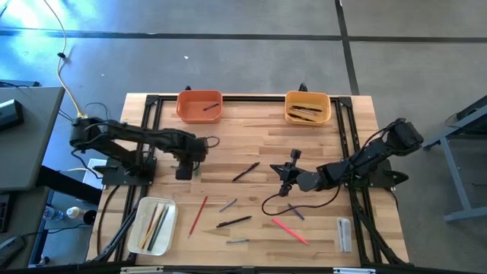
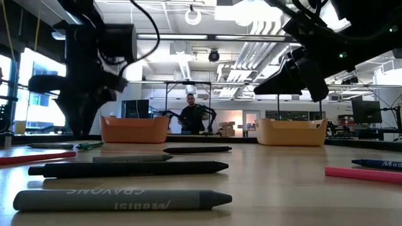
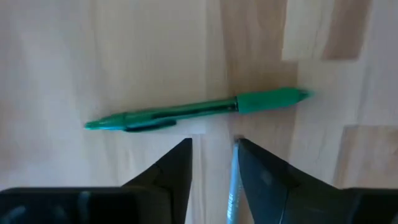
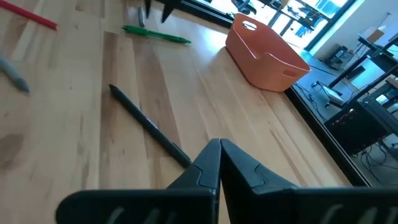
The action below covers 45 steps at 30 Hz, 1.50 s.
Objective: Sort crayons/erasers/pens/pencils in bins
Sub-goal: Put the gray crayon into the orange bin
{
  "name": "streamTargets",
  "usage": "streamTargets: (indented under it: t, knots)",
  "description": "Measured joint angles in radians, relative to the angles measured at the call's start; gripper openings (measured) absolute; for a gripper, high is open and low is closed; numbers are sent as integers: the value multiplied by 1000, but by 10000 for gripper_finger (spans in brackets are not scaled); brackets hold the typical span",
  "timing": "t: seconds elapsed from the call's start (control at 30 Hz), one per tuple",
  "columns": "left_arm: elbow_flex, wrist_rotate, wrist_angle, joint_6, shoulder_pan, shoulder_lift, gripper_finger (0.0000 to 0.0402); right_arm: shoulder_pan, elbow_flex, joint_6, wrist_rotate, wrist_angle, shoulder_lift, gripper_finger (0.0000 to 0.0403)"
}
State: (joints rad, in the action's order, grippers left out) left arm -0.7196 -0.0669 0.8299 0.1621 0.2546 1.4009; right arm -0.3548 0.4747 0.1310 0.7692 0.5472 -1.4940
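Green pen lies flat on the bare wood of the bench, just in front of the left gripper, which hovers directly above it with its two dark fingers parted a little and nothing between them. The pen is a slim, rigid plastic stick with a clip near one end and a thicker grip sleeve at the other; judged light, stiff, smooth enough to roll or skid if nudged sideways. Best hold looks to be across the barrel near its middle, fingers closing square to the long axis, clear of the clip. Around it: a black pen lies apart toward the bench centre, a red pencil nearer the white bin, which already holds several long sticks. The orange bin and the yellow-orange bin sit at the far edge. Right gripper is clenched empty, low over mid-bench near the black pen.
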Motion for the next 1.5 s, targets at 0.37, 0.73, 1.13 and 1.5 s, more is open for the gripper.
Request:
streamTargets:
  t: [0.37,0.73,1.13,1.5]
  knots:
    - [-4,-24,7,30,0,156,131,3,0,0,-3,3,0,0]
    - [-52,-24,181,77,-54,118,119,3,0,0,-4,3,0,0]
    - [-46,-85,110,232,-186,123,112,3,0,0,-8,2,0,0]
    - [-53,-106,95,299,-191,244,110,3,0,0,-23,2,0,0]
